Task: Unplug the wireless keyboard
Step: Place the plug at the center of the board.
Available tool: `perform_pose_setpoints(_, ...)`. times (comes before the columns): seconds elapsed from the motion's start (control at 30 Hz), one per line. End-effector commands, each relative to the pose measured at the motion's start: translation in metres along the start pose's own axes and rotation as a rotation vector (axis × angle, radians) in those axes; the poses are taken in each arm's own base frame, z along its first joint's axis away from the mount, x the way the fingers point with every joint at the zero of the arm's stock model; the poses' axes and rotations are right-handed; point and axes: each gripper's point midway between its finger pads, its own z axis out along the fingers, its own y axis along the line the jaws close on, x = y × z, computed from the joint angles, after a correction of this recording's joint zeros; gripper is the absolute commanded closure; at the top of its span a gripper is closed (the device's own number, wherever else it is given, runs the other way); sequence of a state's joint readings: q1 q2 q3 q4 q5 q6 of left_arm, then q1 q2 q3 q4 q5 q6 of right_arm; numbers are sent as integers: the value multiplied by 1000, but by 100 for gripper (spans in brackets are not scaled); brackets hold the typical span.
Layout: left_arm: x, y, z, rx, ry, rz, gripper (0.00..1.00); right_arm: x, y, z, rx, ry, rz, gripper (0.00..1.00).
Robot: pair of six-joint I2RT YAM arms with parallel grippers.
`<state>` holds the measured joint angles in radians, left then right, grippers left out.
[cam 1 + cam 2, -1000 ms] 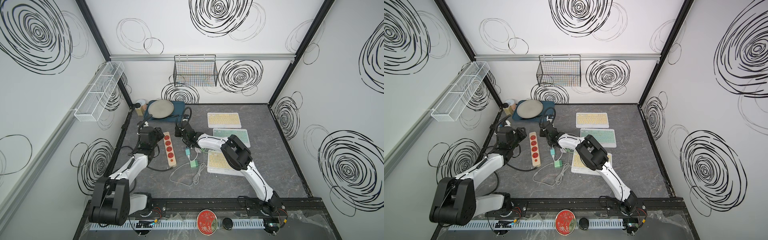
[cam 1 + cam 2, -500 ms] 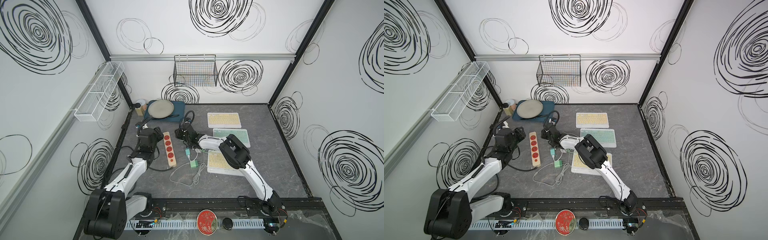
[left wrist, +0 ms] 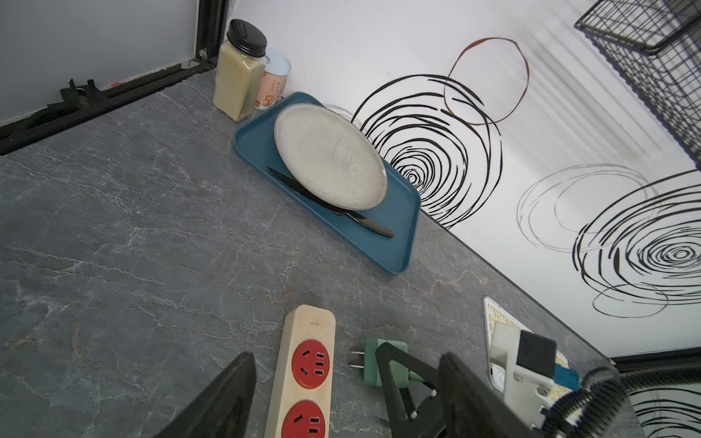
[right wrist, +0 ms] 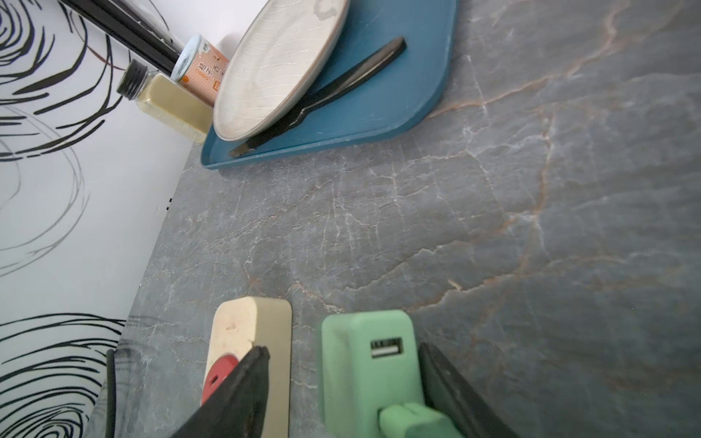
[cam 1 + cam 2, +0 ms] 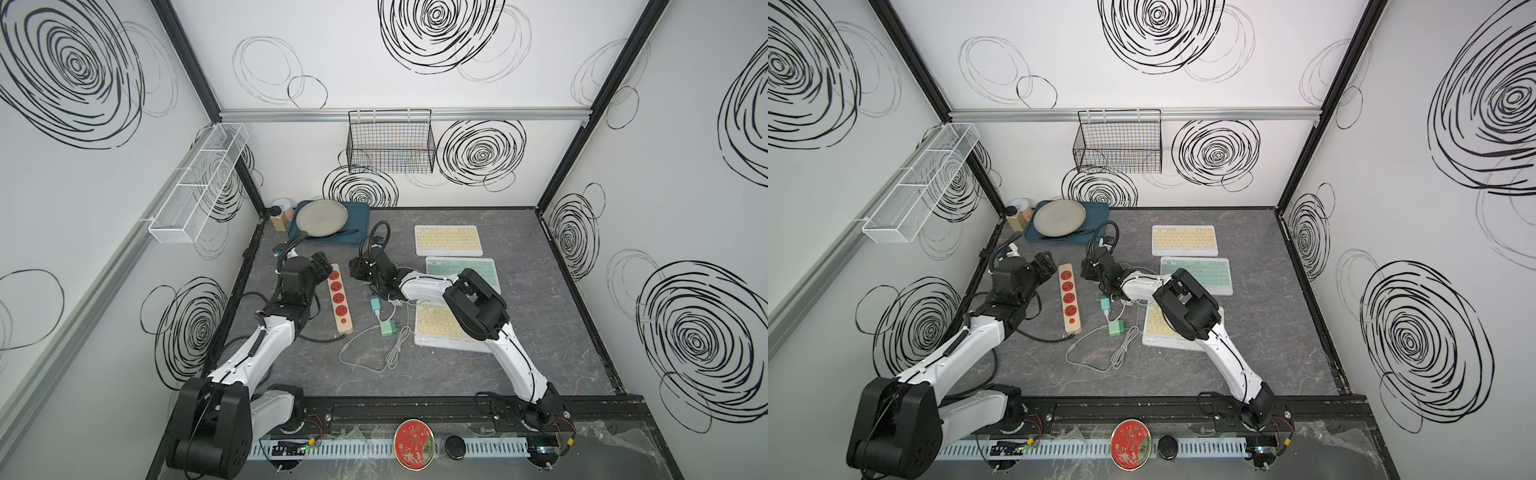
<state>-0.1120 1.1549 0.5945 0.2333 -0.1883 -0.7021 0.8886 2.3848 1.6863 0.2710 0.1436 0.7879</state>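
A beige power strip [image 5: 340, 300] with red sockets lies between my arms. Beside it on the table lies a green charger [image 4: 370, 364], its prongs [image 3: 356, 360] bare and out of the strip, with a green USB plug [image 4: 409, 421] in one port. My right gripper [image 4: 341, 375] is open around the charger, with a gap on the strip side. My left gripper [image 3: 341, 402] is open, straddling the strip's far end [image 3: 309, 364]. The near yellow keyboard [image 5: 436, 328] is partly hidden by my right arm. White cable [image 5: 365, 353] loops to the left of it.
A second green adapter [image 5: 389, 329] lies nearer the front. A green keyboard [image 5: 461, 270] and another yellow keyboard [image 5: 448, 240] lie behind. A blue tray [image 5: 359, 224] with a plate and a black knife, a spice jar [image 3: 239, 72] and a can sit in the back left corner.
Both grippers have opened wide over the last second. The right jaws have let go of the green charger, which now rests on the table beside the strip.
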Motion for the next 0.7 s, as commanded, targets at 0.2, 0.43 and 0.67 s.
perform_pose_setpoints(0.2,-16,-10,-8,26,-56,-11,13,-24,40,-40,-39,-37,-50,24)
perform_pose_setpoints(0.43,-21,-11,-16,35,-72,-15,5,-16,34,-44,-29,-5,-38,10)
perform_pose_setpoints(0.67,-19,-12,-17,45,-64,-23,4,2,24,-26,5,58,-41,10)
